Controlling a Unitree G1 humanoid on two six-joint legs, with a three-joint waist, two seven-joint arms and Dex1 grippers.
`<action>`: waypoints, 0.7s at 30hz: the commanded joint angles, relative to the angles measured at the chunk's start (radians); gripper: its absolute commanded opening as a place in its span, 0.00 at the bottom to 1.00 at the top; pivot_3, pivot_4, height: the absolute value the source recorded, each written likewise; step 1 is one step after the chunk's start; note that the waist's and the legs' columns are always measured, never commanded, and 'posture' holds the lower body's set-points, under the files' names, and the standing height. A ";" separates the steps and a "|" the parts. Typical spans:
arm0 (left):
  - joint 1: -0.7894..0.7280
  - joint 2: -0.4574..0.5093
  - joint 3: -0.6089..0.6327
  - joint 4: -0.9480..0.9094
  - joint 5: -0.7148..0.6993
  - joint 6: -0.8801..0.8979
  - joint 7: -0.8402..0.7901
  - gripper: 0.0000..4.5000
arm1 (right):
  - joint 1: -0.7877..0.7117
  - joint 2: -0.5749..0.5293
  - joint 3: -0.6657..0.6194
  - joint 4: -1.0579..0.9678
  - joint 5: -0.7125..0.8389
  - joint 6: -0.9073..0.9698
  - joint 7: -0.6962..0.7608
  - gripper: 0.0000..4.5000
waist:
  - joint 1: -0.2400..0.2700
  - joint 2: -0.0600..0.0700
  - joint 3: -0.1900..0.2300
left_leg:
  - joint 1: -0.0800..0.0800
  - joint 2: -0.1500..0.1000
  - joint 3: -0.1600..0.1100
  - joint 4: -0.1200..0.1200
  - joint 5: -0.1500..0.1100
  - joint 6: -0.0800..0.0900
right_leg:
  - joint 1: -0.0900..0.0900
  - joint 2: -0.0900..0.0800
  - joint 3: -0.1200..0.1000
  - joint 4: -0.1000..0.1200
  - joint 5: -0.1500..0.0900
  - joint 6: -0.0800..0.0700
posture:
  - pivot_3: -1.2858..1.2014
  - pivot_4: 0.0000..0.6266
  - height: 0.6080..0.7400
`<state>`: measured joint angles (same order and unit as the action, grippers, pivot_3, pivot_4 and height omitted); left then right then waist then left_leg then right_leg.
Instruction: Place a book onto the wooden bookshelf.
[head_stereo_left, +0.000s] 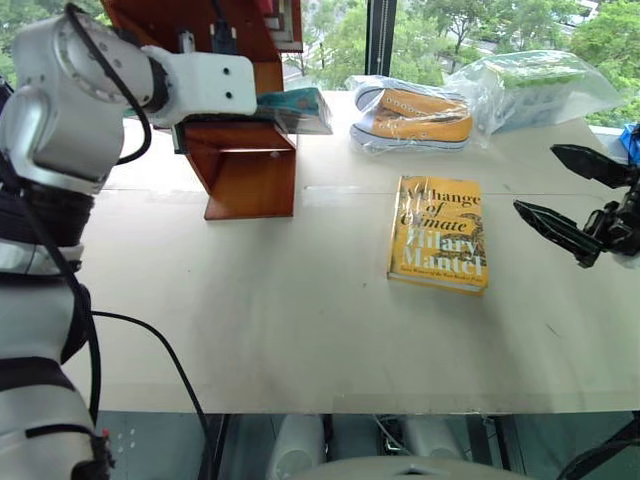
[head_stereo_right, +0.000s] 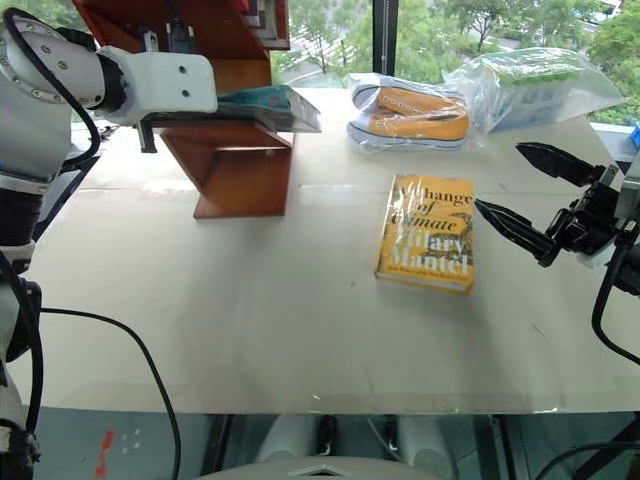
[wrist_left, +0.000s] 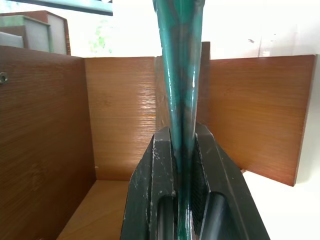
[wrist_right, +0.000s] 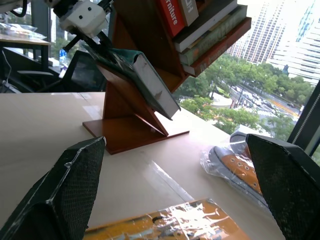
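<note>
From the head, one teal book (head_stereo_left: 298, 108) sits clamped in the left gripper (head_stereo_left: 262, 110) at the wooden bookshelf (head_stereo_left: 245, 165); one yellow book (head_stereo_left: 438, 232), one bagged pair of sneakers. The left wrist shows fingers (wrist_left: 152, 200) pinching it. The right gripper (wrist_right: 175, 187) gapes, empty.

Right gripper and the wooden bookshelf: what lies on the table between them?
In the left eye view, the yellow book lies flat between the open right gripper and the wooden bookshelf.

Head pair looking down over the table (head_stereo_left: 300, 330); left wrist close inside the wooden bookshelf (wrist_left: 50, 150); right wrist low, facing it too.
</note>
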<state>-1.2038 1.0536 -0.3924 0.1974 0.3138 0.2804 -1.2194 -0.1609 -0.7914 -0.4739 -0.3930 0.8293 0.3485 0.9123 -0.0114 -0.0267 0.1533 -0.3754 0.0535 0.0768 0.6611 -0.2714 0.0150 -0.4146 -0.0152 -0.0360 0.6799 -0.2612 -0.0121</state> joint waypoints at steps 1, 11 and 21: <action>0.040 -0.005 0.047 -0.007 -0.007 0.052 -0.032 0.19 | -0.008 -0.012 -0.042 -0.018 0.040 0.008 0.004 1.00 | -0.003 0.001 0.000 | 0.000 0.000 0.000 0.000 0.000 0.000 | 0.000 0.000 0.001 0.000 0.000 0.000 | 0.52 0.24 1.00; 0.117 0.015 0.334 -0.231 -0.225 0.140 -0.037 0.81 | -0.003 -0.002 -0.073 -0.040 0.124 0.030 -0.011 1.00 | 0.000 -0.002 0.001 | -0.008 0.000 -0.001 0.007 0.000 -0.001 | -0.003 -0.001 0.001 -0.003 0.001 -0.002 | 0.52 0.24 1.00; 0.100 -0.200 0.716 -0.681 -0.948 1.127 -0.007 0.81 | 0.016 -0.040 -0.068 -0.010 0.082 0.048 -0.013 1.00 | 0.006 -0.003 0.002 | -0.007 -0.002 -0.002 0.008 0.000 0.000 | -0.001 -0.002 0.000 -0.001 -0.002 0.004 | 0.52 0.24 1.00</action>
<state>-1.1185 0.8933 0.2538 -0.4149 -0.5409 1.2868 -1.2773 -0.1579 -0.8143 -0.5123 -0.4005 0.9338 0.4023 0.9057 -0.0056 -0.0302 0.1554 -0.3816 0.0508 0.0740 0.6691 -0.2719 0.0150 -0.4147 -0.0168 -0.0363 0.6790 -0.2635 -0.0080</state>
